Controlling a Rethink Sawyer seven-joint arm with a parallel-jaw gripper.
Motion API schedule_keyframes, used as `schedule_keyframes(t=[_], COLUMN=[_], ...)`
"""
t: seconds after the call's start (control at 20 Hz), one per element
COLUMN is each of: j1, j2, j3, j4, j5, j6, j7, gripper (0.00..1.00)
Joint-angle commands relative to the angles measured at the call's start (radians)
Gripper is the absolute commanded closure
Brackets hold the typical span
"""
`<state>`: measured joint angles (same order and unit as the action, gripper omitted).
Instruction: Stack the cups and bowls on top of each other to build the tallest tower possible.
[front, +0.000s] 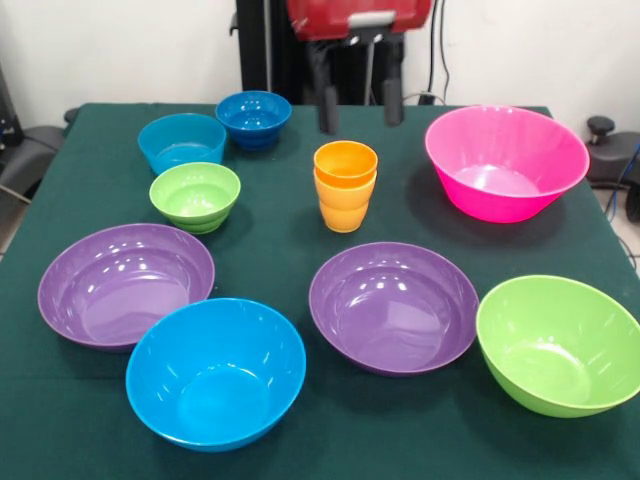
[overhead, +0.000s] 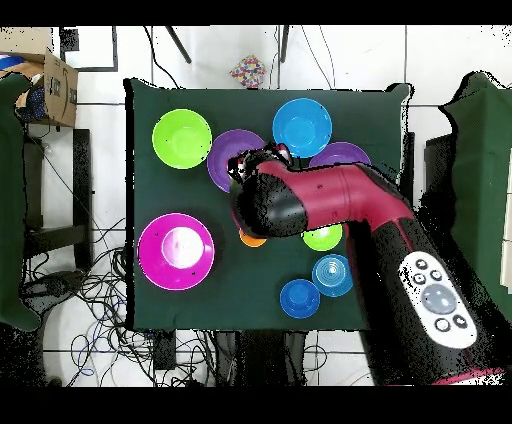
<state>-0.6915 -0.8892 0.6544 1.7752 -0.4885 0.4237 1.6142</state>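
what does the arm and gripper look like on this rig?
Glossy red and black arm with rounded, bulky links. A grey oval panel of round buttons sits on the black section near the base. The gripper has two dark straight fingers under a red housing with a pale plate.

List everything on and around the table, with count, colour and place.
cups: two, orange, nested upright at the table's middle
small bowls: three, green, light blue, dark blue, clustered at the far left in the front view
large purple bowls: two, the other at the left
large blue bowl: one, near edge
large green bowl: one, near right
pink bowl: one, far right
table: one, green cloth
cardboard box: one, brown, beside the table
gripper: one, black, open, above the middle purple bowl
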Motion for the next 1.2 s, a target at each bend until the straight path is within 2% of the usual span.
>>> schedule_keyframes(t=[0.05, 0.55, 0.8, 1.2], j1=[-0.037, -0.127, -0.146, -0.172], j2=[0.128, 0.138, 0.159, 0.14], j3=[0.076, 0.152, 0.174, 0.201], j4=[-0.09, -0.079, -0.097, -0.09], j5=[-0.109, -0.149, -0.169, -0.181], j6=[0.188, 0.23, 0.26, 0.286], j7=[-0.366, -0.39, -0.402, -0.41], gripper=[0.0, 0.0, 0.0, 0.0])
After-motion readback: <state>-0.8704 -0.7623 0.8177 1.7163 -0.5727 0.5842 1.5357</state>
